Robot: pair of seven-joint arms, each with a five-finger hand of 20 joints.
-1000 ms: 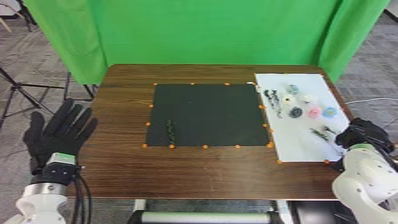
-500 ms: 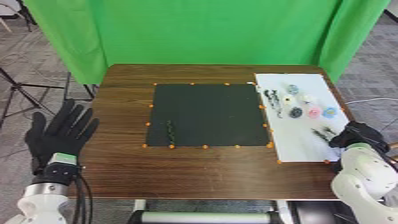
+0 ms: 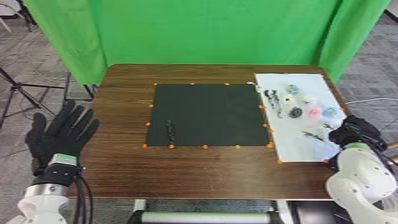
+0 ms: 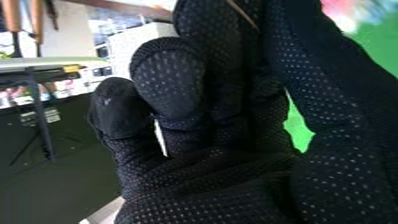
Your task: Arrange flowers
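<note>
In the head view my right hand (image 3: 354,131) is over the right edge of the white sheet (image 3: 298,150), beside dark leafy sprigs (image 3: 313,135). Seen from the right wrist, the curled fingers of this hand (image 4: 213,100) and its thumb are closed on a thin brown stem (image 4: 240,12). Blurred pink petals (image 4: 338,6) lie beyond. Pink (image 3: 314,112), blue (image 3: 330,112), pale and dark flowers rest on the sheet, with stems to their left. One dark green sprig (image 3: 171,133) lies on the black mat (image 3: 209,112). My left hand (image 3: 60,136) has straight, spread fingers left of the table.
Small orange markers (image 3: 205,146) line the black mat on the brown table (image 3: 204,172). A green curtain (image 3: 213,35) hangs behind the table, and a black tripod (image 3: 22,92) stands on the floor at the left.
My right hand has shifted slightly left and away from the robot over the sheet. The leafy sprigs beside it have also shifted a little. The left hand keeps its place.
</note>
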